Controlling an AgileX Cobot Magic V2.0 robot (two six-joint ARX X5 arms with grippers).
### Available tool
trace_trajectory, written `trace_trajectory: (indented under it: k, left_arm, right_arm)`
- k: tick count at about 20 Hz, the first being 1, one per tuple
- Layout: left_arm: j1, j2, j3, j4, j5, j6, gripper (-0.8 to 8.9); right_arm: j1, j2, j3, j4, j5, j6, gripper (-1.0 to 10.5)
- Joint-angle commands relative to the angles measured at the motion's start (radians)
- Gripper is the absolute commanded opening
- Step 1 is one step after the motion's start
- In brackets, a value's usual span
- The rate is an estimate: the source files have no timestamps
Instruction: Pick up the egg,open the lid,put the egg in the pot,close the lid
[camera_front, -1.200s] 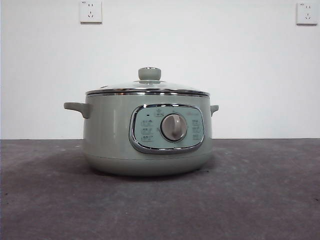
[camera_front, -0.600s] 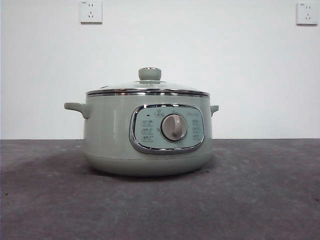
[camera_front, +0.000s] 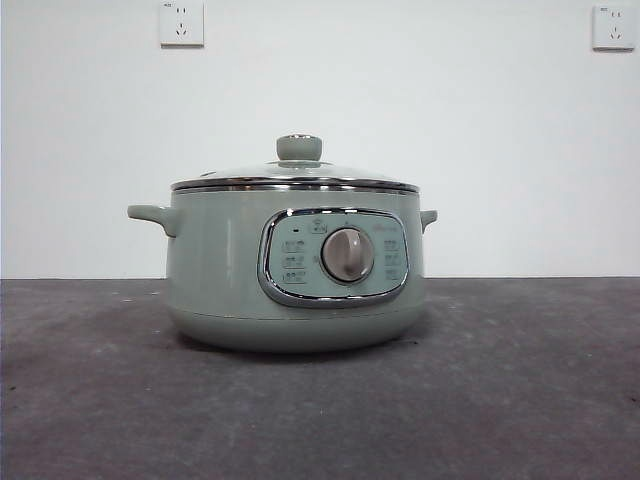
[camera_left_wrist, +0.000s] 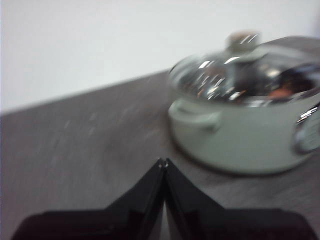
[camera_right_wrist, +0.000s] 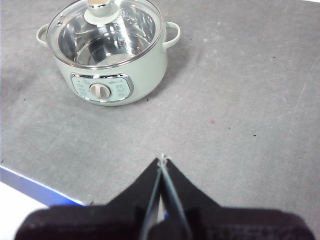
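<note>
1. The sage-green electric pot stood on the grey worktop, its chrome-framed panel and grey dial facing the front camera.
2. The glass lid sat level on the pot, steel rim meeting the pot's top edge all round and the green knob upright at its centre.
3. In the left wrist view, which was blurred, a small reddish-orange shape showed through the glass inside the pot; it may have been the egg, though I could not be sure.
4. The left hand hung near the pot's handled side, apart from it, with its black jaws pressed together and nothing between them.
5. The right hand was well away from the pot's panel side, above bare worktop, jaws likewise closed on nothing.
6. Open grey surface lay on every side of the pot; in the right wrist view the worktop's blue edge ran close beside that hand.
7. Two sockets sat high on the white wall behind.
</note>
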Motion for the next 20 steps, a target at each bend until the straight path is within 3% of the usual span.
trace_trajectory:
  k: [1, 3, 5, 9, 12, 20]
  left_arm:
    - [0.004, -0.055, -0.073, 0.021, -0.146, -0.109, -0.04]
    - [0.004, -0.094, -0.116, 0.019, -0.279, -0.151, -0.04]
    - [0.004, -0.123, -0.143, 0.017, -0.348, -0.167, -0.04]
    - [0.004, -0.123, -0.174, -0.001, -0.352, -0.169, -0.04]
    - [0.004, -0.124, -0.183, 0.0, -0.346, -0.225, -0.04]
    - [0.004, -0.099, -0.183, -0.011, -0.346, -0.224, -0.04]
  right_arm:
    - [0.001, 0.0, -0.006, -0.022, 0.003, -0.003, 0.0]
    - [0.001, 0.0, -0.006, -0.022, 0.003, -0.003, 0.0]
    - [0.001, 0.0, -0.006, -0.022, 0.003, -0.003, 0.0]
    - [0.001, 0.0, -0.006, -0.022, 0.007, -0.003, 0.0]
    - [0.001, 0.0, -0.006, -0.022, 0.006, -0.003, 0.0]
    - [0.001, 0.0, -0.006, -0.022, 0.012, -0.003, 0.0]
